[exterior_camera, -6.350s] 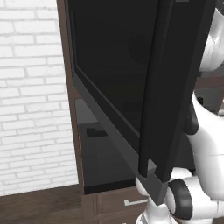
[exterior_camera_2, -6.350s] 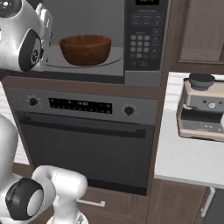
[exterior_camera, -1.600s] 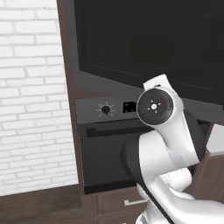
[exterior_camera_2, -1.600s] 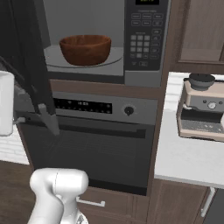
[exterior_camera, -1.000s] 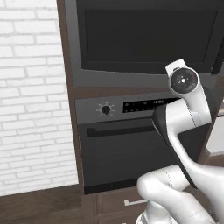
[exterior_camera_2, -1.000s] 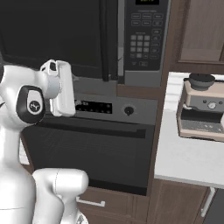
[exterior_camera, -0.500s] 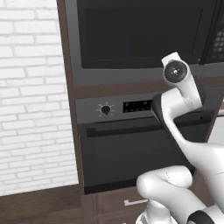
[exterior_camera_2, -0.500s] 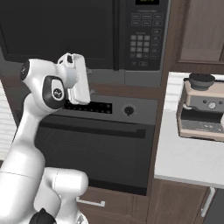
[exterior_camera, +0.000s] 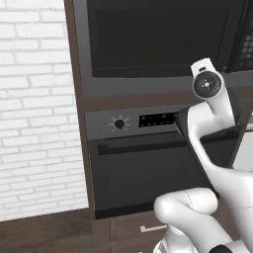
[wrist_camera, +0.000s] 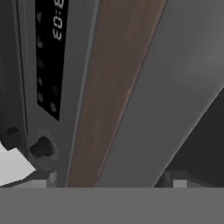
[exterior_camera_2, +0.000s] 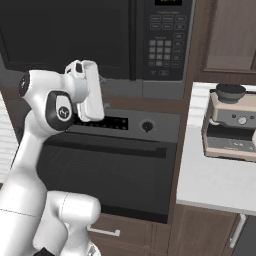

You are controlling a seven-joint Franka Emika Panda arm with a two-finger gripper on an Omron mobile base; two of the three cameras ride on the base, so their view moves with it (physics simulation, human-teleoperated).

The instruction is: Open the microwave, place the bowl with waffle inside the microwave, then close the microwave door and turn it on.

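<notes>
Judging by how things lie, we are near the end of the task: the microwave door [exterior_camera_2: 67,37] sits flush against the microwave [exterior_camera: 158,44], its black glass dark, so the bowl with waffle, if it is inside, is hidden behind it and we cannot confirm it. What seems left is turning the appliance on at the keypad [exterior_camera_2: 164,37] to the right of the door. Our hand hangs in front of the seam between the microwave and the oven [exterior_camera_2: 120,165] below, and the hand view looks along the wooden strip [wrist_camera: 116,92] beside the oven's display [wrist_camera: 50,52]. The gripper [wrist_camera: 105,183] barely shows, so whether it is spread or closed we cannot tell; nothing appears held.
</notes>
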